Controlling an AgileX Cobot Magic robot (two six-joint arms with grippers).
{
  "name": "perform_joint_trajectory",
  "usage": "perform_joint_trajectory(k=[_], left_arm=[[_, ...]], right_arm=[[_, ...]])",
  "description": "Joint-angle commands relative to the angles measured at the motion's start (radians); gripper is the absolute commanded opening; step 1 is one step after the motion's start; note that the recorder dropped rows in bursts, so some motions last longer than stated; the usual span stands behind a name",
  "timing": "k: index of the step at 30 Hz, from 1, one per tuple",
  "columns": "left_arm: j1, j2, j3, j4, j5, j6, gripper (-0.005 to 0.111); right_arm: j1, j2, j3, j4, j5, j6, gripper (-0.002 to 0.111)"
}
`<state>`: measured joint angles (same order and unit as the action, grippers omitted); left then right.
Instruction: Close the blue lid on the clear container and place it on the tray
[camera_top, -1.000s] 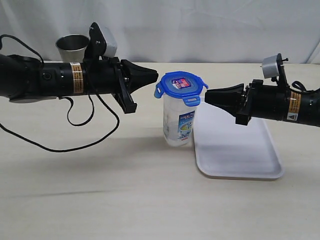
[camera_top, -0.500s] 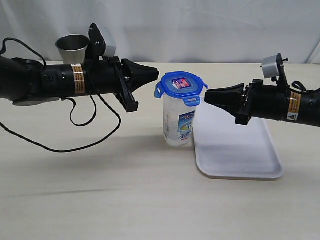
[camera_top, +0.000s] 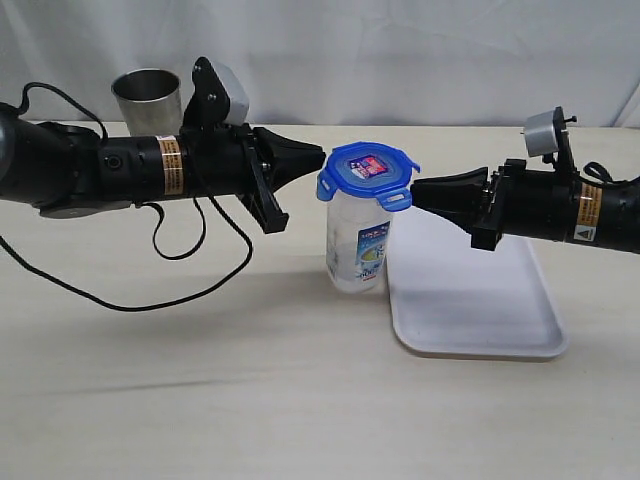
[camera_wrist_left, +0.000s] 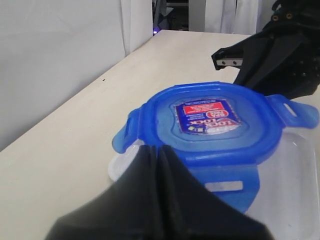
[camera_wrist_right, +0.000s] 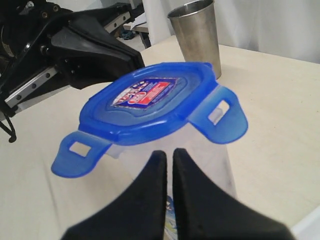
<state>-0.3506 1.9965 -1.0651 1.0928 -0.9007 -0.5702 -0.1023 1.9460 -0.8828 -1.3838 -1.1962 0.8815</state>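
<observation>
The clear container stands upright on the table just left of the white tray. The blue lid rests tilted on its rim with its flaps sticking out. My left gripper is shut, its tip touching the lid's left edge. From the other side my right gripper is shut too, its tip just below the lid's right flap, close to the container wall. The lid fills the left wrist view; its sticker shows in the right wrist view.
A grey steel cup stands at the back left, behind the left arm; it also shows in the right wrist view as the steel cup. A black cable loops on the table under the left arm. A white curtain closes the back.
The left arm has moved right until its tip met the lid's left edge, and the lid has shifted slightly right and tilted. The right arm has stayed put.
</observation>
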Motion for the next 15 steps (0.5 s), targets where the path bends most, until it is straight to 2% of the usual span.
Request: perform_joint_trajectory(k=[1, 8, 15], left_arm=[[-0.005, 0.001, -0.007, -0.025, 0.025, 0.023, 0.000], [0.026, -0.010, -0.007, -0.018, 0.035, 0.016, 0.000], [0.097, -0.045, -0.007, 0.058, 0.018, -0.098, 0.000]], right_arm=[[0.000, 0.000, -0.001, 0.005, -0.007, -0.003, 0.005], [0.000, -0.048, -0.001, -0.021, -0.014, -0.005, 0.005], [0.000, -0.095, 0.001, -0.053, 0.014, 0.021, 0.005]])
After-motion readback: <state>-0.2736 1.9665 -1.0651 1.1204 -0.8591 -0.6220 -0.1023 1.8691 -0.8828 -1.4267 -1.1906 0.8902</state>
